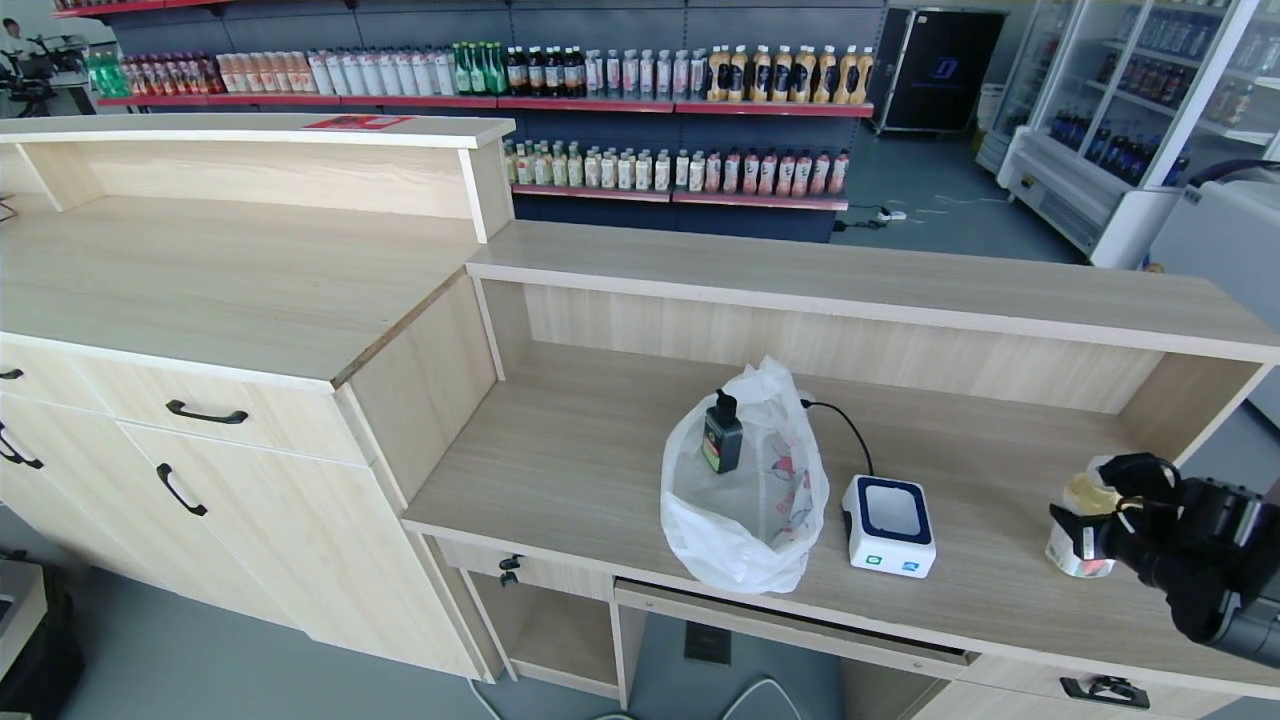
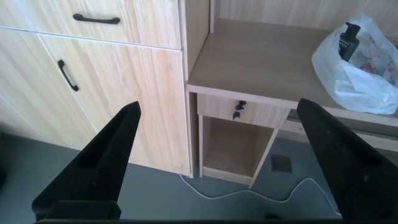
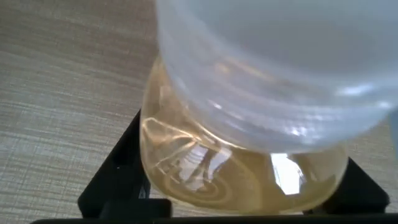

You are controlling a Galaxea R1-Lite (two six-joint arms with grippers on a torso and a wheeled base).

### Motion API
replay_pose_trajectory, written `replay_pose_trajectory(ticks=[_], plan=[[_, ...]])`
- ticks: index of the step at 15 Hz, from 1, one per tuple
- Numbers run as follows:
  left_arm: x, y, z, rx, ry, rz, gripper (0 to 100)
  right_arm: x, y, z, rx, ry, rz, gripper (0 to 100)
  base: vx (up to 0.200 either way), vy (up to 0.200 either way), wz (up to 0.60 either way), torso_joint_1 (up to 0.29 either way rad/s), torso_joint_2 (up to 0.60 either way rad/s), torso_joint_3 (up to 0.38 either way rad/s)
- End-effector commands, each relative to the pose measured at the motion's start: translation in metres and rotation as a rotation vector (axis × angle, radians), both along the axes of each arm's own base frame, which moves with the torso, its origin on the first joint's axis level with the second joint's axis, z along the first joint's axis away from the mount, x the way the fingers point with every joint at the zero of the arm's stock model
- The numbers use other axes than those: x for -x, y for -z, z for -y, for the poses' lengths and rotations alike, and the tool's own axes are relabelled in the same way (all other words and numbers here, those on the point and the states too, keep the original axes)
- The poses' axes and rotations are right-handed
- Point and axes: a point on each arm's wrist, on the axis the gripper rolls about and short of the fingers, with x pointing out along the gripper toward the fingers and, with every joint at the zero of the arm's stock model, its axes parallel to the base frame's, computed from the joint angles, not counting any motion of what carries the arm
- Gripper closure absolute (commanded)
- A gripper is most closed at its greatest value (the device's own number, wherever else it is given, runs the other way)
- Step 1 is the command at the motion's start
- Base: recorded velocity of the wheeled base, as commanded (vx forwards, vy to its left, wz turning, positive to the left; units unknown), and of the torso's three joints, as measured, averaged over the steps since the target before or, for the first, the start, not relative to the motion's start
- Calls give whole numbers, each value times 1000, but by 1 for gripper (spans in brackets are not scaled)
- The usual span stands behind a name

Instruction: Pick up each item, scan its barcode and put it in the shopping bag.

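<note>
A bottle of yellow liquid (image 1: 1080,525) with a pale cap stands at the right end of the counter (image 1: 600,460). My right gripper (image 1: 1095,535) is closing around its body; up close, the black fingers (image 3: 115,183) are on both sides of the bottle (image 3: 242,168). A white shopping bag (image 1: 745,500) stands open mid-counter with a dark bottle (image 1: 722,435) inside. The white barcode scanner (image 1: 888,522) lies between the bag and the yellow bottle. My left gripper (image 2: 219,104) hangs open and holds nothing, raised in front of the cabinet, with the bag (image 2: 357,62) farther off.
A raised ledge (image 1: 860,285) runs behind the counter, and a higher desk (image 1: 200,270) with drawers adjoins it on the left. The scanner's black cable (image 1: 840,425) trails behind the bag. Store shelves of drinks (image 1: 620,80) and fridges stand beyond.
</note>
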Motion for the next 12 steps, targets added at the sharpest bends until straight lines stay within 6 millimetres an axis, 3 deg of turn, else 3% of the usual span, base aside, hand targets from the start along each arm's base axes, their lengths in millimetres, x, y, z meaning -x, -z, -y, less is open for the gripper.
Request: replay_pose_trajectory(ticks=[1,6,8,10,12], plan=[[0,0,0,0,0,0,0,-3,3,-1,4,-6,2,100,0,0,0,0,0,0],[0,0,0,0,0,0,0,-7,-8,-2,16,-12,33,100,0,0,0,0,0,0],[0,0,0,0,0,0,0,-7,-28,-2,18,-9,74,100,0,0,0,0,0,0],[0,0,0,0,0,0,0,1,-73,-6,-78,15,146,100,0,0,0,0,0,0],[0,0,0,0,0,0,0,25,-143,-22,-244,-68,136,100,0,0,0,0,0,0]])
